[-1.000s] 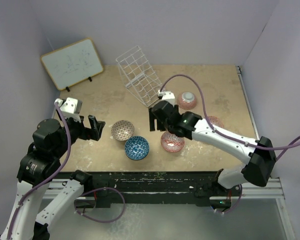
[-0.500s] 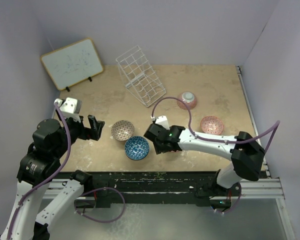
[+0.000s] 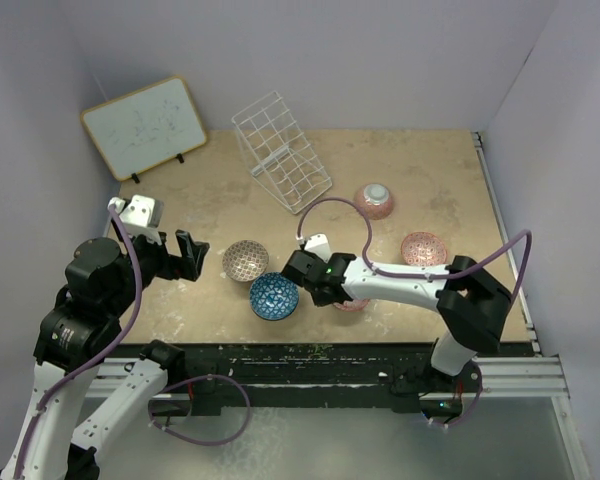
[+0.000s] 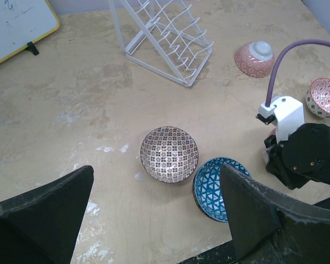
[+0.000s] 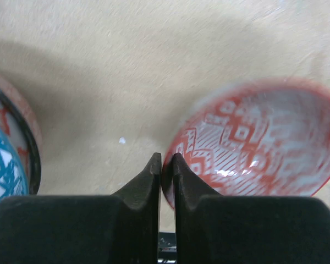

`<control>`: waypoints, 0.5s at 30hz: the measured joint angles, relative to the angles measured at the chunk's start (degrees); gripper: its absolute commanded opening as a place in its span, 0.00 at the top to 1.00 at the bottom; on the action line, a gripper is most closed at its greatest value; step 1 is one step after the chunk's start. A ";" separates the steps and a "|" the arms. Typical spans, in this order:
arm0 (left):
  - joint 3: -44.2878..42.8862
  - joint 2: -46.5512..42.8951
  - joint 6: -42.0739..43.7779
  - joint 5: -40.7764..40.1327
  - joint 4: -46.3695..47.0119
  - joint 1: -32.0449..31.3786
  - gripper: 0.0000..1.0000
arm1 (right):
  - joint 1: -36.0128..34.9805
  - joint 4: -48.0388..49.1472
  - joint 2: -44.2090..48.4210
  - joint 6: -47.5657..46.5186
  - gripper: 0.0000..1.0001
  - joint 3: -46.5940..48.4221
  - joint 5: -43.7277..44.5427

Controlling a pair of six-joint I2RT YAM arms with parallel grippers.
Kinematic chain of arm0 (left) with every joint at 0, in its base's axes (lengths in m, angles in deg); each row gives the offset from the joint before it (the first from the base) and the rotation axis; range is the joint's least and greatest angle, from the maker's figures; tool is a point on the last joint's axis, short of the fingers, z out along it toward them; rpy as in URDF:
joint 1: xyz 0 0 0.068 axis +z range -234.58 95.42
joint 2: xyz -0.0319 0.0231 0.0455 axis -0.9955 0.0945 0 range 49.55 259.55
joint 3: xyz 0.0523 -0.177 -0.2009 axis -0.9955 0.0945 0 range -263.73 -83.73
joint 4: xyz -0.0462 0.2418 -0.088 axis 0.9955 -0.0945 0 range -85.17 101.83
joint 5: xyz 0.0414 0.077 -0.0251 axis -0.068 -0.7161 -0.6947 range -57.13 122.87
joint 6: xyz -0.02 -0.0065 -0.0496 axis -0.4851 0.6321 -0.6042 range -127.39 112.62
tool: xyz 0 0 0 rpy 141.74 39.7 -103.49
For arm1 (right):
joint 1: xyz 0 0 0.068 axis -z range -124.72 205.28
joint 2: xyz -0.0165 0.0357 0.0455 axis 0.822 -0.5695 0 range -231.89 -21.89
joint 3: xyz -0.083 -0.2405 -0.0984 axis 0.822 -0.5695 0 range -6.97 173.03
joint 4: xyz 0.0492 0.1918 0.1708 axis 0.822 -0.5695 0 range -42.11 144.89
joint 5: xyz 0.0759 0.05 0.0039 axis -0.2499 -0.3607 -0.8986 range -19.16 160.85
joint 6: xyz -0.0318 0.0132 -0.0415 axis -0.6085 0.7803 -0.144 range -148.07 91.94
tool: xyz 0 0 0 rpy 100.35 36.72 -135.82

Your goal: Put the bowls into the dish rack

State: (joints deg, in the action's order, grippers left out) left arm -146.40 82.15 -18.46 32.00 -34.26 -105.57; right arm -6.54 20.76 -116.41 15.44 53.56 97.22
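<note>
The white wire dish rack (image 3: 280, 150) (image 4: 165, 38) stands at the back with no bowls in it. A red-patterned bowl (image 5: 264, 143) (image 3: 353, 304) sits on the table near the front edge. My right gripper (image 5: 166, 163) (image 3: 325, 288) is shut on its left rim, one finger inside and one outside. A blue bowl (image 3: 273, 296) (image 4: 217, 187) (image 5: 5, 165) lies just left of it, and a brown-patterned bowl (image 3: 245, 260) (image 4: 169, 154) lies behind that. My left gripper (image 3: 192, 255) (image 4: 157, 176) hangs open to the left of these bowls, holding nothing.
An upside-down pink bowl (image 3: 374, 200) (image 4: 254, 58) and an upright pink bowl (image 3: 423, 248) (image 4: 324, 96) lie to the right of the rack. A wood-framed whiteboard (image 3: 145, 125) (image 4: 16, 25) leans at the back left. The table's front edge is close in front of the right gripper.
The right arm came forward and down from near the rack to the red bowl, and its jaws closed on the bowl's rim. The left arm has stayed still.
</note>
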 measured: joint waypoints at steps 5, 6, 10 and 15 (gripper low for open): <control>-0.07 -0.02 0.17 -0.02 -0.35 0.00 0.01 | 0.07 -1.49 -0.61 0.02 1.00 1.68 3.19; -0.09 -0.04 0.17 -0.02 -0.37 0.00 0.01 | 0.07 -1.73 -0.79 0.09 1.00 1.97 3.58; -0.24 -0.44 0.20 -0.04 -0.48 0.00 0.01 | 0.35 -1.66 -0.68 0.31 1.00 2.80 4.37; -1.07 -0.48 0.20 -0.02 -0.79 0.00 0.01 | 2.91 5.62 4.13 -0.63 1.00 3.17 1.88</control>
State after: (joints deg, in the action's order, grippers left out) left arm -147.47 81.67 -18.26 31.98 -35.05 -105.57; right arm -3.63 26.38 -112.28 14.81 56.73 99.09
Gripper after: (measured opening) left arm 0.990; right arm 0.026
